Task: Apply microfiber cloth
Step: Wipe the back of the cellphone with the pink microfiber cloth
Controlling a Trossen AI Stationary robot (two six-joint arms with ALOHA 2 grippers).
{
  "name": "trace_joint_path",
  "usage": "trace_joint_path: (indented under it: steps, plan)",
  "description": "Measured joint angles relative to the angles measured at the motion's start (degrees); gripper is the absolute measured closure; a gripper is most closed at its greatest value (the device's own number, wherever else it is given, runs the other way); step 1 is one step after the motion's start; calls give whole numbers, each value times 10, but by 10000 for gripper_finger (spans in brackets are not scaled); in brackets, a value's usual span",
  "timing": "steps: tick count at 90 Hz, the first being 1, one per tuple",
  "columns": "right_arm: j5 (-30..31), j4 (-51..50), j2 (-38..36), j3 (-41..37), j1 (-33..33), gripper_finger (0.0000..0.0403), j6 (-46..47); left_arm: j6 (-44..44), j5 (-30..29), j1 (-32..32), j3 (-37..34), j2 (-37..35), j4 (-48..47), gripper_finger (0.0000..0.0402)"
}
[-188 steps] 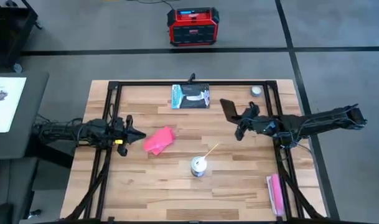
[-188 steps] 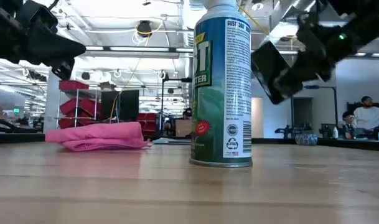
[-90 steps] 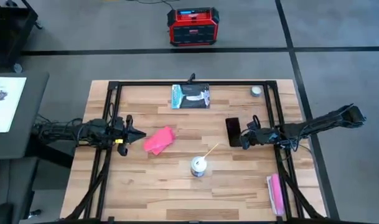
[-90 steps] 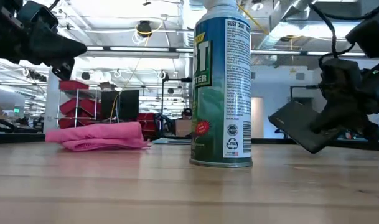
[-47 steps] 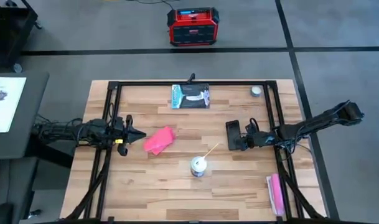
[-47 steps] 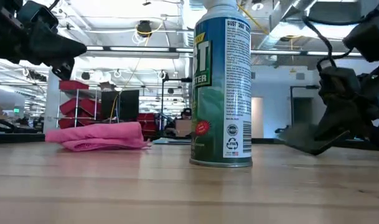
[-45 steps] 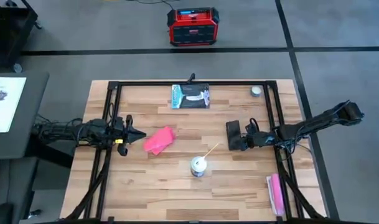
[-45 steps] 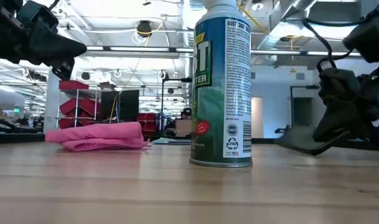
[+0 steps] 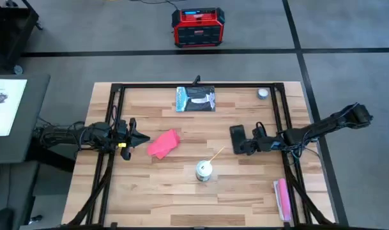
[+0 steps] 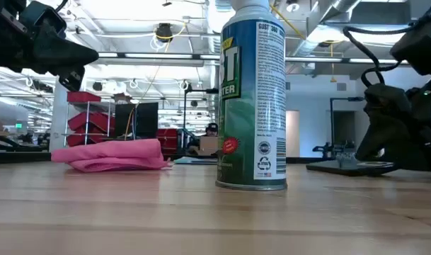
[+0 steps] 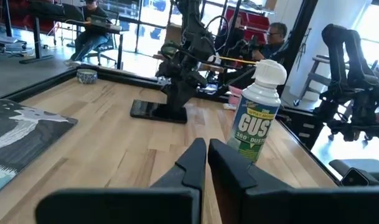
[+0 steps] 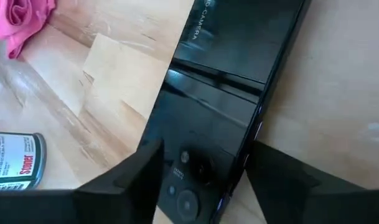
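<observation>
The black phone (image 9: 237, 137) lies flat on the bench (image 9: 181, 191), right of the spray can (image 9: 204, 170), likely set there so it can be wiped. The right hand (image 9: 245, 144) is low over it, fingers spread on either side of its end. The microfiber cloth (image 9: 163, 144) sits crumpled left of the can, just in front of the left hand (image 9: 142, 139), whose fingers are pressed together, empty, well placed to take it.

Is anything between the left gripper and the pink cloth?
Nothing visible. The left gripper hovers just beside the microfiber cloth, bare wood between them. The dust spray can stands off to the side, toward the phone.
</observation>
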Motion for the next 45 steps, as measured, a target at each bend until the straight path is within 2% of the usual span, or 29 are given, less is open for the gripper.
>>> trace_joint_path:
  steps: [12, 45]
  plan:
    - [-7, 14, 0, 0, 0, 176, -25, 0, 0, 0, 0, 0, 0, 399]
    - [-27, 20, -1, -1, -1, 197, -31, 0, 0, 0, 2, 0, -2, 399]
